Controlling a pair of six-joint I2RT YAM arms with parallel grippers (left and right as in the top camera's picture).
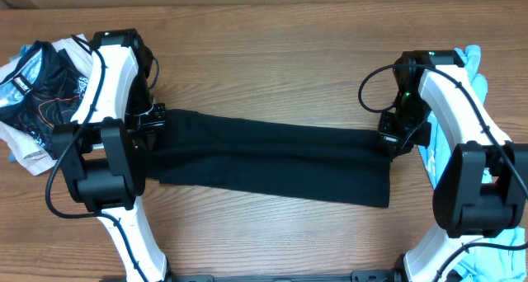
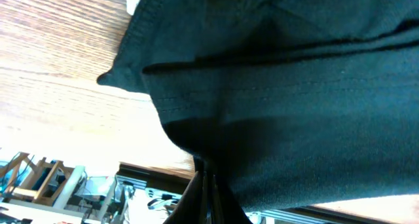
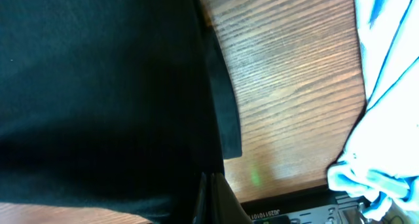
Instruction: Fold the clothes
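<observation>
Black T-shirt (image 1: 272, 162) across wooden table (image 1: 272, 59)

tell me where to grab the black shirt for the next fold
Grip the black shirt at its two short ends, coming in from the left and right, low over the table. It lies as a long flat band running left to right, so a hold at the ends should lift it evenly; a grip mid-band would probably let both ends droop.
</observation>
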